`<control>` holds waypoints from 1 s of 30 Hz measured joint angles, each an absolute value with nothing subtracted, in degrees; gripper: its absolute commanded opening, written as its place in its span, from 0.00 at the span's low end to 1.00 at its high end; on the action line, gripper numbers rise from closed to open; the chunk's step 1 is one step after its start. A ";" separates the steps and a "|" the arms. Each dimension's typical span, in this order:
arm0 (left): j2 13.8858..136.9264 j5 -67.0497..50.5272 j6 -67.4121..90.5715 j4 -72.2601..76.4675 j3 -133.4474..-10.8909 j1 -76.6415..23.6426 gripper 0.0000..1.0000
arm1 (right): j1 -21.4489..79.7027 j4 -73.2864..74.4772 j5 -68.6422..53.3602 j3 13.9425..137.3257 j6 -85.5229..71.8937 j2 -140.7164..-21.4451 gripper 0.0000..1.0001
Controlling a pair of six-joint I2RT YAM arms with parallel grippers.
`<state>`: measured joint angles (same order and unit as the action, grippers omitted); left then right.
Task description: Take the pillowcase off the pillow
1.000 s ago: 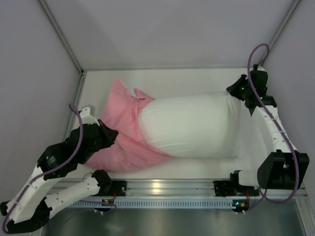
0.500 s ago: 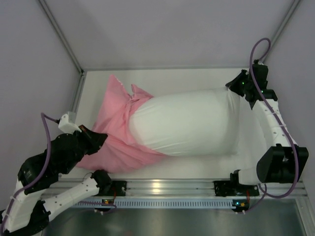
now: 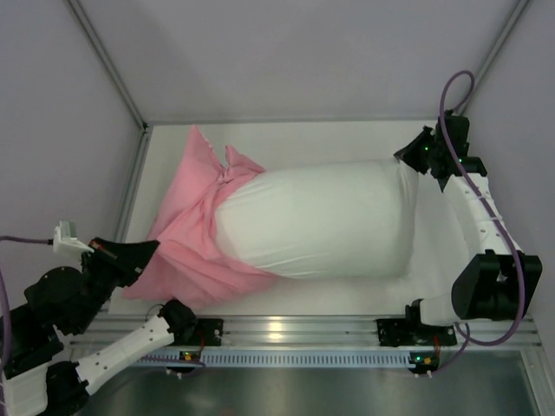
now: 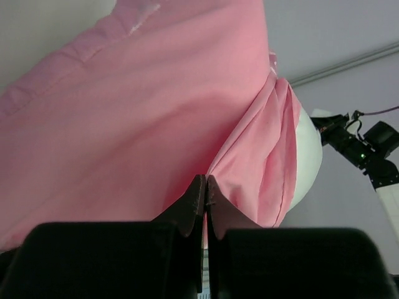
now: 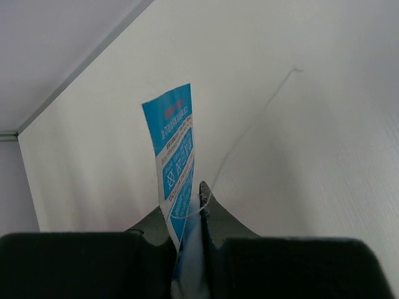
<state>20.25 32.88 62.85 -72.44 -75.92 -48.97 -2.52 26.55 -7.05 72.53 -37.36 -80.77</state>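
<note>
The white pillow (image 3: 321, 221) lies across the table, its left end still inside the pink pillowcase (image 3: 186, 230). My left gripper (image 3: 146, 252) is shut on the pillowcase's near-left edge, at the table's left side. In the left wrist view the shut jaws (image 4: 206, 182) pinch pink pillowcase cloth (image 4: 124, 124), and a sliver of pillow (image 4: 310, 156) shows behind it. My right gripper (image 3: 414, 161) is shut on the pillow's far-right corner. In the right wrist view that gripper (image 5: 190, 200) clamps white pillow fabric (image 5: 299, 174) beside its blue tag (image 5: 176, 149).
Grey enclosure walls and metal frame posts (image 3: 108, 61) close in the white table (image 3: 329, 139) on three sides. A metal rail (image 3: 295, 332) with both arm bases runs along the near edge. The right arm (image 3: 481, 217) stretches along the table's right side.
My left gripper has pulled back toward the near left, dragging the pillowcase with it, and more white pillow is uncovered. The right gripper has kept its hold at the far-right corner.
</note>
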 measured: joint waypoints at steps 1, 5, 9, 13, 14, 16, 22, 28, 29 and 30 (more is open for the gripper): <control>19.53 33.58 63.07 -72.90 -76.16 -48.97 0.00 | -2.52 26.61 -7.18 72.53 -37.36 -80.77 0.00; 16.16 43.92 62.43 -75.24 -82.65 -48.40 0.00 | -5.89 24.62 0.40 72.55 -36.03 -81.56 0.00; 12.67 50.68 61.71 -75.20 -88.90 -47.86 0.00 | -10.96 21.74 8.60 72.58 -35.46 -83.29 0.00; 12.49 53.34 60.99 -75.59 -89.17 -47.79 0.00 | -11.42 20.93 11.84 72.90 -34.76 -83.37 0.00; 12.64 53.41 60.55 -75.75 -88.82 -47.79 0.00 | -11.22 20.75 11.70 72.97 -34.70 -83.37 0.00; 12.95 52.51 57.67 -75.81 -87.09 -47.81 0.00 | -10.48 20.51 11.18 73.19 -34.44 -83.37 0.00; 25.10 38.61 48.21 -71.85 -77.73 -47.86 0.55 | -4.43 19.31 11.31 74.87 -32.10 -84.03 0.00; 41.80 24.38 46.33 -58.54 -59.57 -48.14 0.86 | -1.98 19.33 9.82 74.85 -32.10 -84.07 0.00; 41.36 22.65 46.44 -57.17 -56.49 -48.16 0.92 | -1.98 19.22 9.76 74.67 -32.08 -84.07 0.00; 40.29 21.23 46.33 -55.77 -54.11 -48.14 0.99 | -1.98 19.31 9.74 74.59 -32.08 -84.07 0.00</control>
